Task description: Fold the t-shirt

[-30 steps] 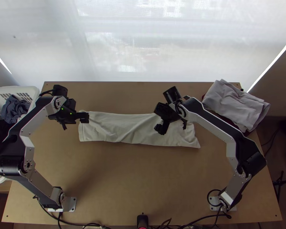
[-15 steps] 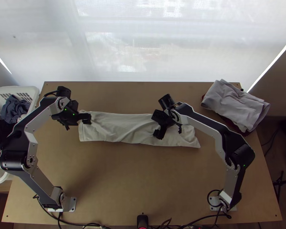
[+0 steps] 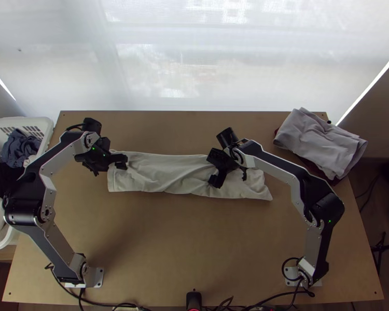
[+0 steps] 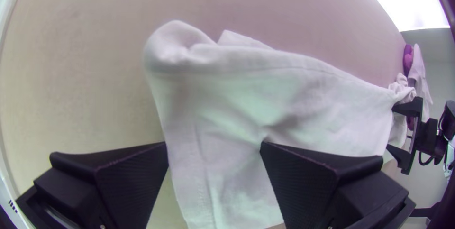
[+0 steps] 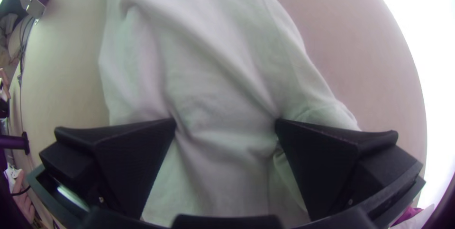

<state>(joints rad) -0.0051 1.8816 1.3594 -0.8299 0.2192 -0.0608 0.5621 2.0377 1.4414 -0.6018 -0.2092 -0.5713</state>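
Note:
The pale t-shirt [image 3: 168,173] lies as a long folded strip across the middle of the table, slightly wrinkled. Over its left end stands my left gripper [image 3: 116,165]; in the left wrist view the left gripper [image 4: 214,146] is open, with the shirt's edge [image 4: 227,96] running between and beyond its fingers. My right gripper [image 3: 230,177] is over the strip's right part. In the right wrist view the right gripper [image 5: 226,122] is open, its fingertips at the cloth [image 5: 213,91], which creases between them. Whether the tips press on the cloth I cannot tell.
A grey folded cloth [image 3: 321,142] lies on dark red fabric at the table's back right corner. A white basket [image 3: 41,124] with dark and light clothes stands off the left edge. Bare table [image 3: 184,243] extends in front of the shirt.
My left gripper has moved slightly right over the shirt's left end. The right gripper has come down close to the table, then stayed nearly still. The shirt looks unchanged.

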